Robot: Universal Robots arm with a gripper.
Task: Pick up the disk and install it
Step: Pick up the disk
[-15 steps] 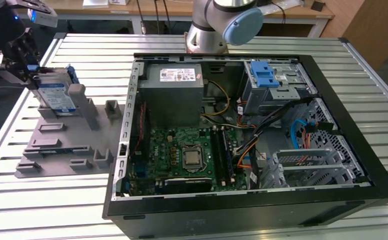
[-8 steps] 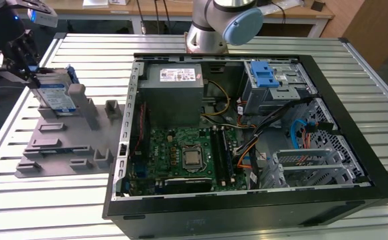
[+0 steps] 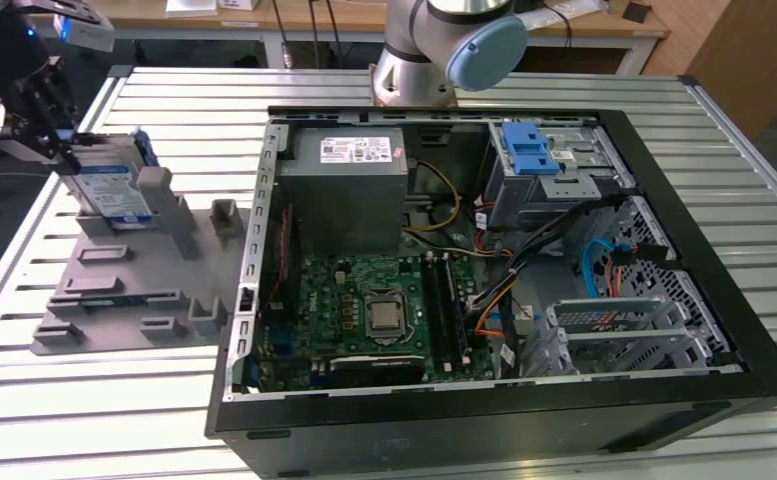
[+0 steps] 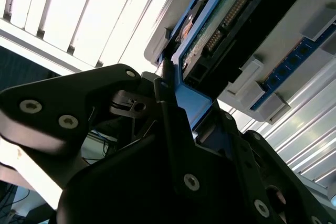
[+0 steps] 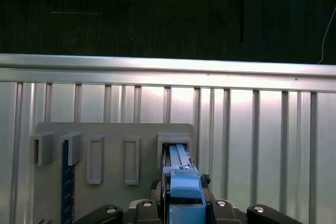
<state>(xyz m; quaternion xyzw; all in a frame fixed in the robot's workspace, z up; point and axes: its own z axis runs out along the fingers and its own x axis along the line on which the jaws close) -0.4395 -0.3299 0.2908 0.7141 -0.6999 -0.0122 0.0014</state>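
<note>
The disk (image 3: 111, 190) is a silver drive with a white-and-blue label in a blue carrier frame. It stands on edge in a slot at the far end of the grey holder plate (image 3: 121, 290), at the exterior view's left. My black gripper (image 3: 57, 150) sits at the disk's upper edge, shut on it. Both wrist views show the blue frame (image 5: 182, 182) (image 4: 197, 106) pinched between the black fingers (image 4: 163, 85), and the disk's lower end still rests in the holder slot (image 5: 176, 142).
An open computer case (image 3: 495, 420) lies in the middle of the slatted metal table (image 3: 161, 90). Inside are a blue-latched drive cage (image 3: 538, 155), a grey power supply (image 3: 348, 180) and a motherboard (image 3: 375, 310). The arm's base (image 3: 415, 60) stands behind the case.
</note>
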